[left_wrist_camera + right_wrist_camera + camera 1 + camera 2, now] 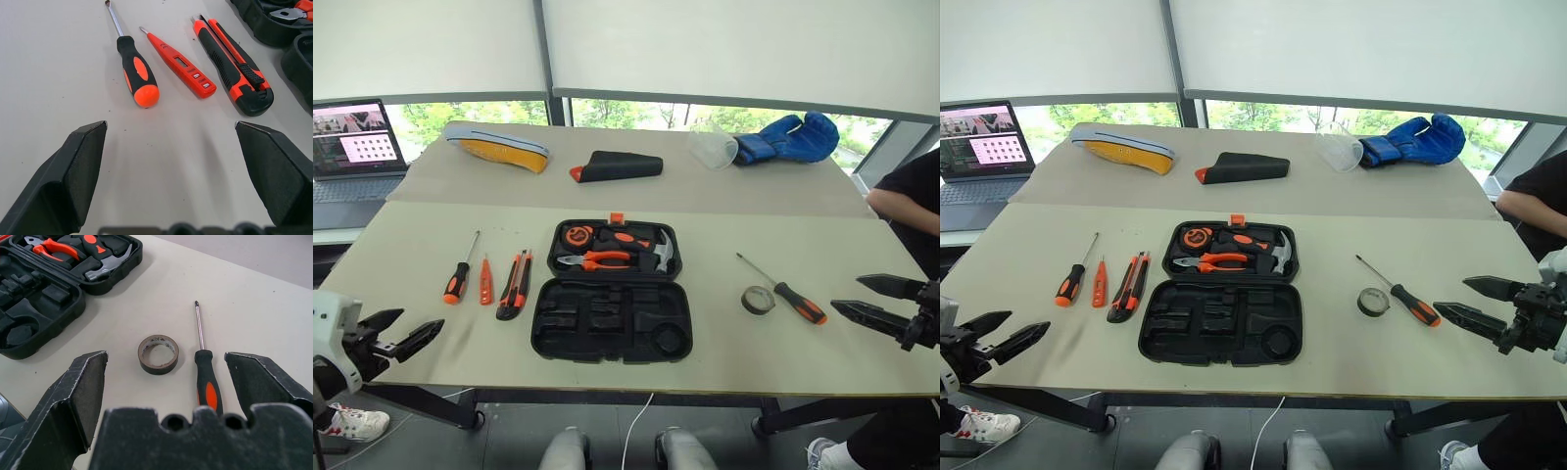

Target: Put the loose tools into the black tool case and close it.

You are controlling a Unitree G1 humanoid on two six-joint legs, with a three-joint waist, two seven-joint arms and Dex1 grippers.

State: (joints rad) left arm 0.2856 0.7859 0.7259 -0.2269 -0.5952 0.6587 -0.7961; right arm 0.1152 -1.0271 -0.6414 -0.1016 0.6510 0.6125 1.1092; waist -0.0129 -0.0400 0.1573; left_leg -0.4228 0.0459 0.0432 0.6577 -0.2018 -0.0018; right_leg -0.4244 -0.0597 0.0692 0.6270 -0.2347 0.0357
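Lying open — black tool case [612, 318] — screwdrivers [458, 279] outside.

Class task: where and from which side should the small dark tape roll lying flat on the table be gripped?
Probably across its outer wall, from above: the small dark tape roll lies flat, hole upward, beside the screwdriver. The open right gripper faces it.

Nothing here can really be read. The orange tester screwdriver [179, 62] lying on the desk [58, 73] carries a small mark near its tip and a little window on its body, but no letters come clear. The inner ring of the tape roll [158, 354] shows faint print, too small to make out. The laptop [356, 147] screen shows pictures, no legible words.
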